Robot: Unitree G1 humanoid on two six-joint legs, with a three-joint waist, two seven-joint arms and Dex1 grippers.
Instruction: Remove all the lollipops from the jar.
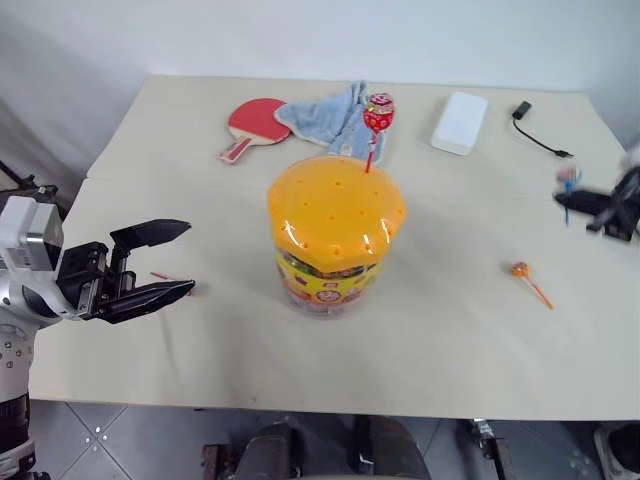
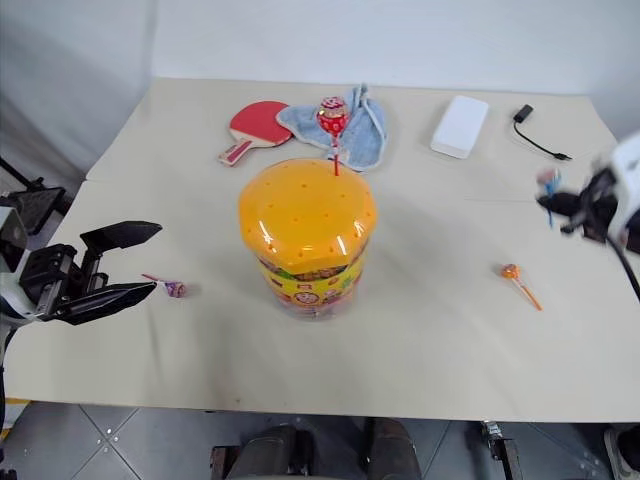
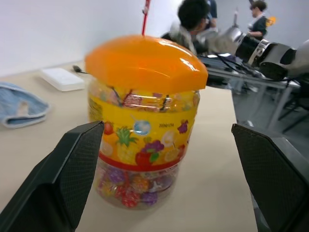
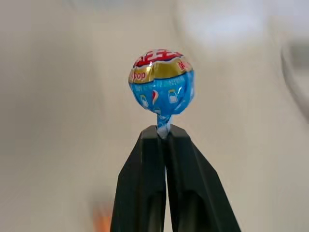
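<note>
The jar (image 1: 335, 235), a clear tub with a domed orange lid and yellow-red label, stands mid-table. One red lollipop (image 1: 378, 115) sticks upright from a hole in its lid. A purple lollipop (image 2: 174, 289) lies on the table left of the jar, and an orange one (image 1: 521, 270) lies to its right. My left gripper (image 1: 190, 258) hovers open left of the jar, its fingers (image 3: 72, 169) pointing at the jar's label. At the far right my right gripper (image 4: 163, 133) is shut on the stick of a blue lollipop (image 4: 161, 82), held above the table.
At the back of the table lie a red ping-pong paddle (image 1: 256, 120), a blue cloth (image 1: 330, 118), a white box (image 1: 460, 122) and a black cable (image 1: 535, 130). People sit at desks beyond the table in the left wrist view.
</note>
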